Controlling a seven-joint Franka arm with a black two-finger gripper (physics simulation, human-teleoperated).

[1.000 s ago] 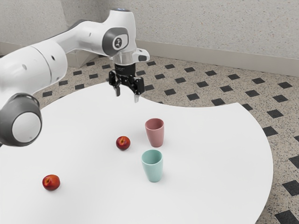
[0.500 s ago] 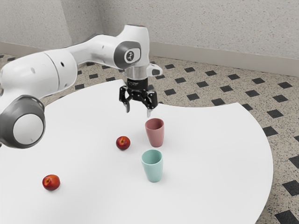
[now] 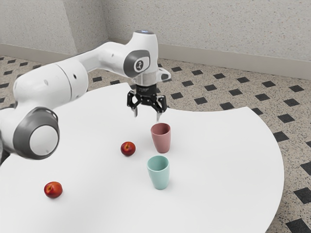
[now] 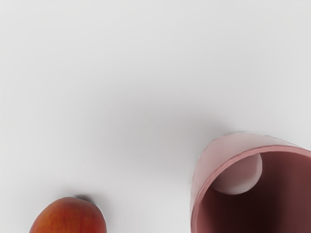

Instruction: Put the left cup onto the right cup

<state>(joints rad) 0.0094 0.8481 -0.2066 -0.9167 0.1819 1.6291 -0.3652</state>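
A pink cup (image 3: 161, 137) stands upright on the white table (image 3: 228, 160), and a teal cup (image 3: 158, 172) stands upright just in front of it. My gripper (image 3: 146, 113) hangs open and empty above the table, a little behind and above the pink cup's rim. In the wrist view the pink cup (image 4: 252, 189) appears from above with its hollow inside showing.
A red peach (image 3: 128, 148) lies on the table at the exterior view's left of the cups; the same peach (image 4: 68, 217) appears in the wrist view. A second peach (image 3: 53, 189) lies near the table's front left. The checkered floor surrounds the round table.
My gripper has travelled toward the exterior view's right and downward, from over the table's back edge to just behind the pink cup. The cups and peaches have stayed put.
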